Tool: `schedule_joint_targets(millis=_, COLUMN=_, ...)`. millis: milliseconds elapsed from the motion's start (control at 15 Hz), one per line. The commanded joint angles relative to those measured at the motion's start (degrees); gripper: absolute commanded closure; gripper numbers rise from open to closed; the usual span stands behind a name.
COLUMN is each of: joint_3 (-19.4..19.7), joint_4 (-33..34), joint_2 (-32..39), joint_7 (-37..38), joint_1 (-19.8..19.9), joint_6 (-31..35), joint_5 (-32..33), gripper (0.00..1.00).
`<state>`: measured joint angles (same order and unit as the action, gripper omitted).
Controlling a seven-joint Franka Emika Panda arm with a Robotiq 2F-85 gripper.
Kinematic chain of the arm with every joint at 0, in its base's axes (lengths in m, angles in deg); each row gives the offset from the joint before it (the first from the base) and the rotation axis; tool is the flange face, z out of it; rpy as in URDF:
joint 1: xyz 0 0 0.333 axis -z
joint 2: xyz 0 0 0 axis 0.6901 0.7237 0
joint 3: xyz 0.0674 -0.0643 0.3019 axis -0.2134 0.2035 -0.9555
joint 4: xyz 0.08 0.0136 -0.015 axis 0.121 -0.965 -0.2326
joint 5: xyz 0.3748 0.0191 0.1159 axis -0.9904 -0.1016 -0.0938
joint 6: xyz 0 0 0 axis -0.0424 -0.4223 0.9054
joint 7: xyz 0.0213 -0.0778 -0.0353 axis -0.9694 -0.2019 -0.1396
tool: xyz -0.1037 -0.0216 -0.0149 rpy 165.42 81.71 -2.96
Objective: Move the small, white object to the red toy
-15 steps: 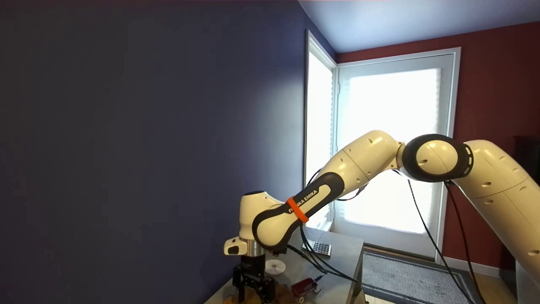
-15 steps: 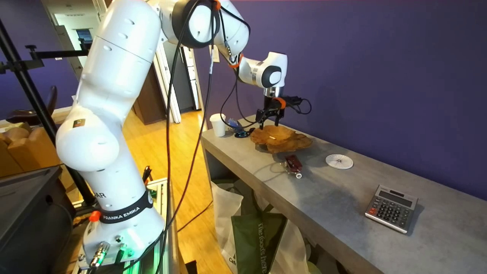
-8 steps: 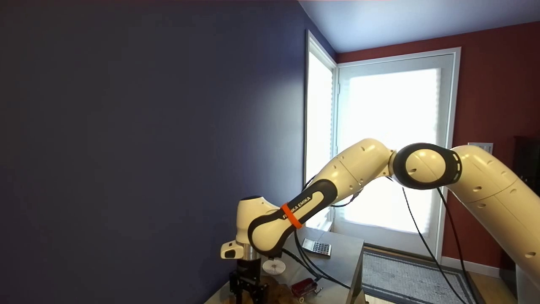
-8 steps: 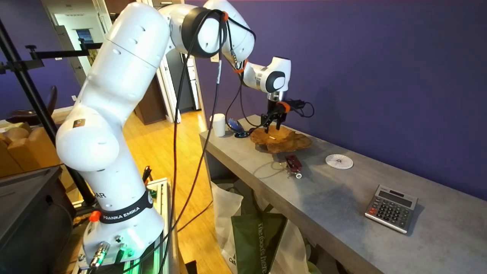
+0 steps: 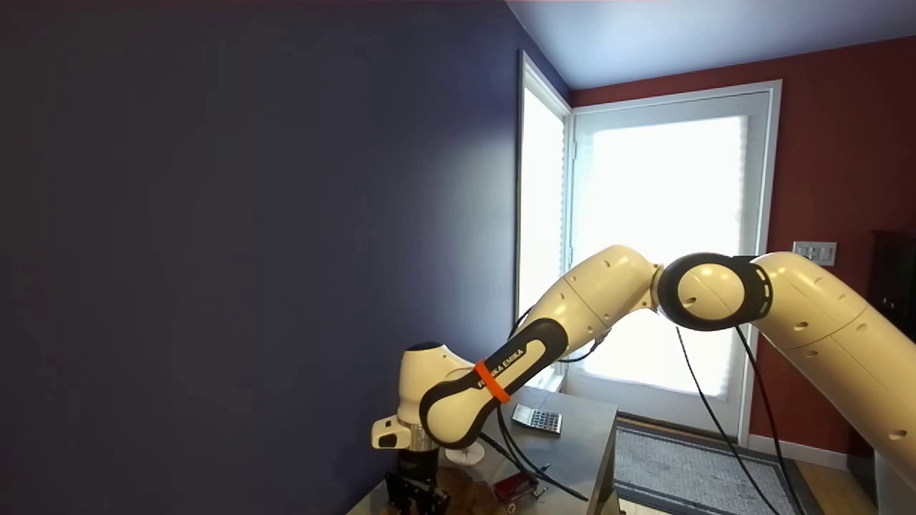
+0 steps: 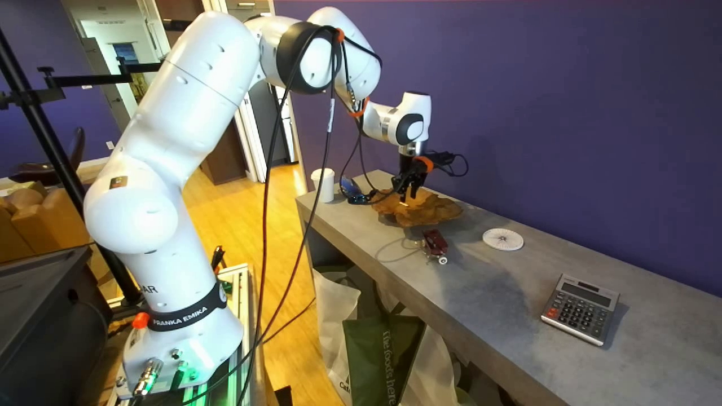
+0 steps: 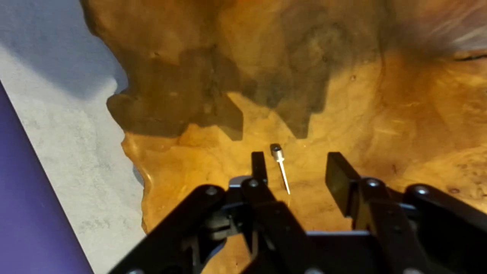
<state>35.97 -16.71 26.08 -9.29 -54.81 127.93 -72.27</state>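
The small, white object point(image 7: 279, 157), a thin pale pin with a metal head, lies in the brown wooden bowl point(image 7: 418, 125). It also shows as a pale fleck in an exterior view. My gripper point(image 7: 296, 169) reaches down over the bowl, its black fingers apart with the pin seen in the gap, nearer the left finger point(image 7: 259, 165). No contact with the pin is visible. In an exterior view the gripper point(image 6: 408, 196) hangs low inside the bowl; in an exterior view its tips are cut off by the bottom edge. The red toy point(image 6: 435, 243), a small wagon, stands just outside the bowl.
A flat white disc point(image 6: 503, 239) and a calculator point(image 6: 581, 310) lie farther along the grey counter point(image 6: 496, 293). Behind the bowl are a white cup point(image 6: 324, 186) and dark glasses point(image 6: 356, 194). A purple wall point(image 6: 564, 141) runs along the counter's back.
My arm has come down, bringing the gripper lower into the bowl. Its fingers have drawn closer together. Bowl, red toy and disc stay where they were.
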Motion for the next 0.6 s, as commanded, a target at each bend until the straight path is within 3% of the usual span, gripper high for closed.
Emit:
schedule_joint_targets(millis=0, joint_3=1.29, joint_4=1.97, joint_2=1.82, joint_7=-0.05, joint_1=-1.36, joint_6=0.45, joint_5=2.66, gripper=0.53)
schedule_joint_targets(millis=67, joint_3=1.27, joint_4=1.97, joint_2=1.97, joint_7=-0.09, joint_1=-1.39, joint_6=0.21, joint_5=2.73, gripper=0.55)
schedule_joint_targets(millis=133, joint_3=1.15, joint_4=2.06, joint_2=2.22, joint_7=-0.28, joint_1=-1.42, joint_6=0.17, joint_5=2.82, gripper=0.48)
schedule_joint_targets(millis=267, joint_3=1.18, joint_4=2.4, joint_2=2.66, joint_7=-0.25, joint_1=-1.7, joint_6=0.02, joint_5=3.25, gripper=0.51)
schedule_joint_targets(millis=467, joint_3=1.46, joint_4=3.24, joint_2=3.23, joint_7=0.05, joint_1=-2.34, joint_6=-0.24, joint_5=4.0, gripper=0.65)
schedule_joint_targets(millis=533, joint_3=1.69, joint_4=3.48, joint_2=3.36, joint_7=0.24, joint_1=-2.6, joint_6=-0.19, joint_5=4.42, gripper=0.61)
